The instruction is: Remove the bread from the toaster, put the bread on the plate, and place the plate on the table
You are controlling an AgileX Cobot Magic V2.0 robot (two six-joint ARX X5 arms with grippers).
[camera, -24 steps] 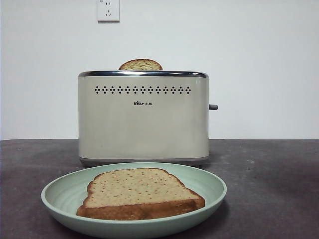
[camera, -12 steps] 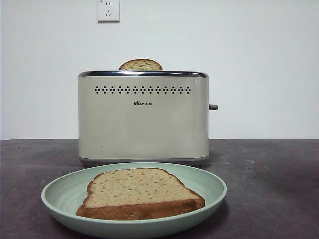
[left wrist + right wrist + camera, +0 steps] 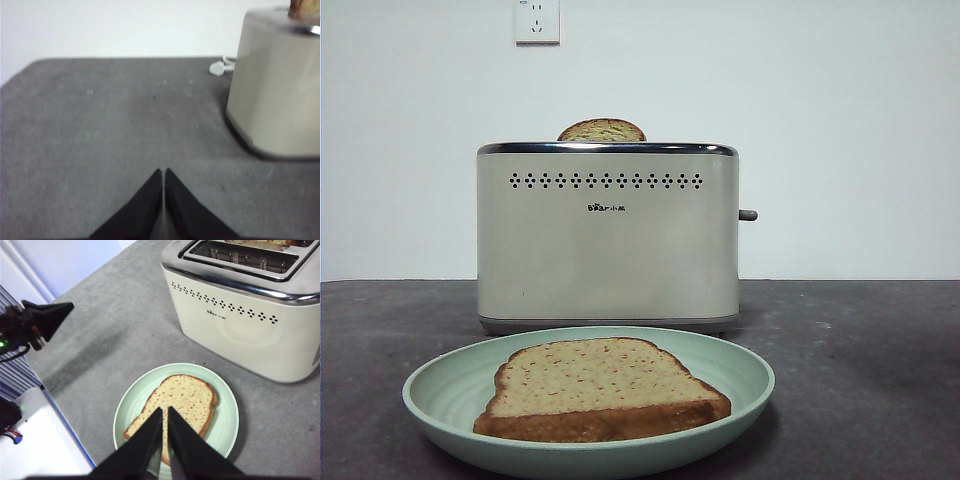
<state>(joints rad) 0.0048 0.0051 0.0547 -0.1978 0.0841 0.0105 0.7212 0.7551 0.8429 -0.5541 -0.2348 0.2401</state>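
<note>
Bread point(image 3: 600, 390) lies flat in the plate point(image 3: 440, 395), its brown crust toward the front view's camera, with bare mint rim showing all around the slice. That plate rests on the table point(image 3: 860, 370) just in front of the toaster point(image 3: 608, 240), their edges near but apart. Dark tabletop stretches open on both sides of the plate and toaster. From the right wrist view, the right gripper point(image 3: 165, 412) hangs above the plate with its black jaws pressed together and holding nothing. The left gripper point(image 3: 163, 172) is likewise clenched and empty, low over a bare stretch of table off the toaster's end, well apart from it. Behind, the second slice point(image 3: 602, 130) pokes its domed top out of the toaster's far slot, while the nearer slot point(image 3: 240, 257) stands empty. A wall socket point(image 3: 537, 21) sits on the white wall beyond.
</note>
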